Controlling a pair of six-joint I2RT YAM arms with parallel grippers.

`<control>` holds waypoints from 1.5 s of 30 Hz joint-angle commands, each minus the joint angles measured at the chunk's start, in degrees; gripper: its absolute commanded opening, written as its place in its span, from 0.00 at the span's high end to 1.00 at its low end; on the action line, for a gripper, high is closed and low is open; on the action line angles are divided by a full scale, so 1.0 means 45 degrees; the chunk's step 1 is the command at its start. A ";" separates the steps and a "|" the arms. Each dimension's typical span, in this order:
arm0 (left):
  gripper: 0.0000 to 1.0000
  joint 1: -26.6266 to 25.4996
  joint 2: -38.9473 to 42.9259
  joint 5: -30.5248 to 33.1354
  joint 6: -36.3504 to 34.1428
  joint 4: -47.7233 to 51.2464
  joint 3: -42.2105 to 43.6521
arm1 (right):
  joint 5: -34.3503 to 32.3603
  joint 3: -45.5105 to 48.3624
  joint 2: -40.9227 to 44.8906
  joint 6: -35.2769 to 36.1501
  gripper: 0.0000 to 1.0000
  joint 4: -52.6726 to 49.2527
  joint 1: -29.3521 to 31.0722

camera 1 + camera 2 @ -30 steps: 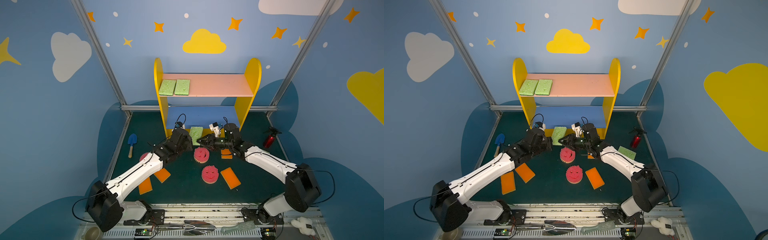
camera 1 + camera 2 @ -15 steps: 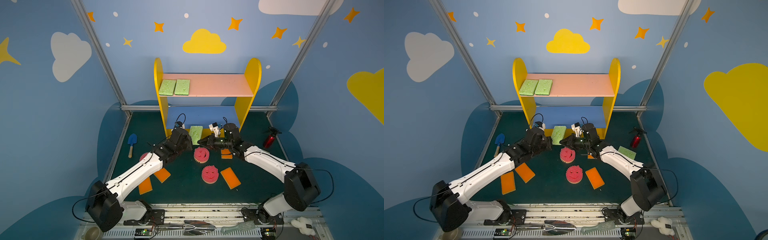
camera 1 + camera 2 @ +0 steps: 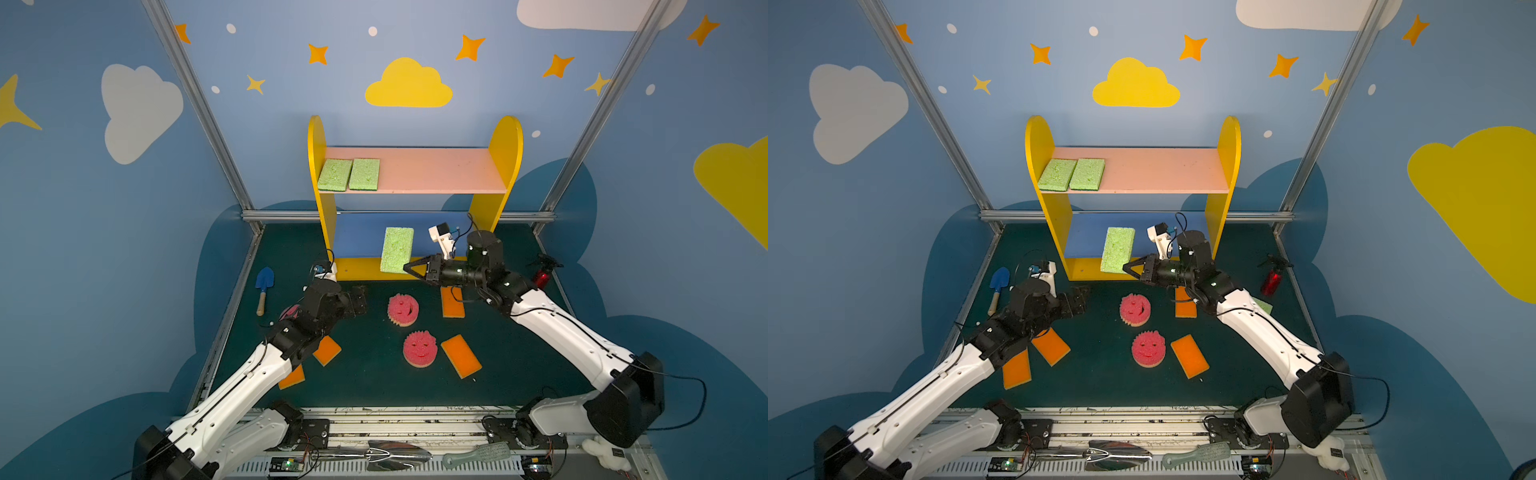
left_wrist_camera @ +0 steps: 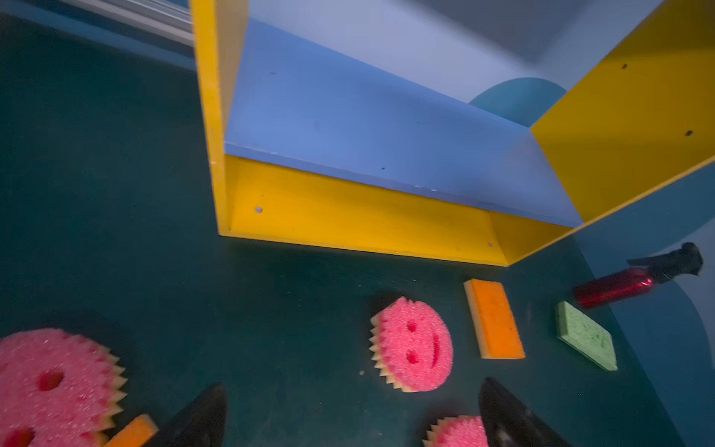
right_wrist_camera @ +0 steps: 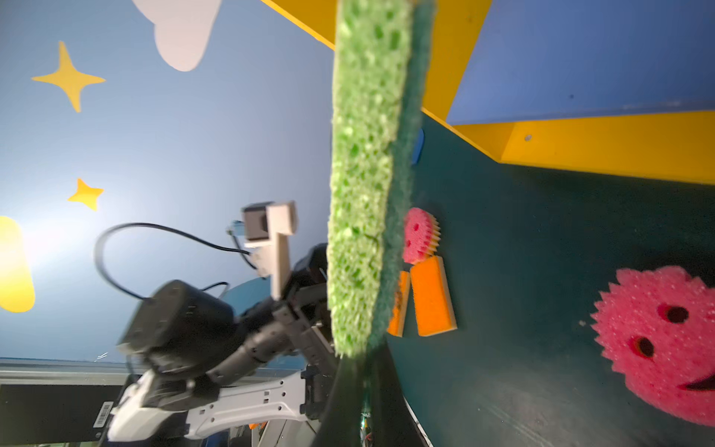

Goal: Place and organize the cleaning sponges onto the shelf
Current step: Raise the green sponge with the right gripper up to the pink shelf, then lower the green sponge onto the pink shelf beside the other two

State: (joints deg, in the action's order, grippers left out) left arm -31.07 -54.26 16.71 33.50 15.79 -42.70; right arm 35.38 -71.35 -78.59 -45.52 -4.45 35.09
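My right gripper (image 3: 410, 266) (image 3: 1128, 266) is shut on the lower edge of a light green sponge (image 3: 397, 249) (image 5: 365, 174), held on edge in front of the shelf (image 3: 505, 141) at its blue middle board (image 4: 367, 116). Two green sponges (image 3: 334, 174) (image 3: 365, 174) lie side by side at the left of the pink top board. My left gripper (image 3: 359, 299) (image 4: 352, 418) hangs open over the mat, holding nothing. Pink smiley sponges (image 3: 403, 309) (image 3: 419, 348) and orange sponges (image 3: 452, 302) (image 3: 461, 356) (image 3: 327, 350) lie on the mat. Another green sponge (image 4: 586, 336) lies near the right wall.
A blue toy trowel (image 3: 264, 282) lies by the left wall. A red spray bottle (image 3: 540, 276) stands at the right of the shelf. A third pink smiley (image 3: 291, 311) peeks from under my left arm. A metal scoop (image 3: 390, 451) and a brush (image 3: 478, 455) rest on the front rail.
The left gripper opened, let go of the green sponge and drew back toward the front left. The right gripper shut on that sponge, which now sits slightly higher.
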 commanded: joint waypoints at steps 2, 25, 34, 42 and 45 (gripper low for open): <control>0.00 0.0076 0.0474 0.0066 -0.0021 -0.1355 0.1288 | 0.0158 -0.2155 -0.0124 0.1740 1.00 -0.1787 -0.0209; 0.00 0.0005 -0.1173 -0.0882 -0.0505 -0.3401 0.2181 | 0.2120 -1.4052 -0.7543 0.1819 1.00 -0.5302 -0.2103; 0.00 -0.0029 -0.1496 -0.1008 -0.0443 -0.3568 0.2203 | 0.3000 -1.5935 -0.9251 0.0468 1.00 -0.4796 -0.2579; 0.00 -0.0156 -0.1682 -0.0984 -0.0390 -0.3587 0.2203 | 0.3242 -1.6156 -0.9732 0.0214 1.00 -0.4580 -0.2544; 0.00 -0.0166 -0.1722 -0.0943 -0.0408 -0.3588 0.2184 | 0.3379 -1.6223 -0.9856 0.0097 0.99 -0.4481 -0.2559</control>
State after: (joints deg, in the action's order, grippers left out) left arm -31.64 -61.82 12.45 32.16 0.30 -33.10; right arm 49.19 -142.56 -121.91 -44.38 -26.37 23.49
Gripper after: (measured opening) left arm 0.996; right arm 0.053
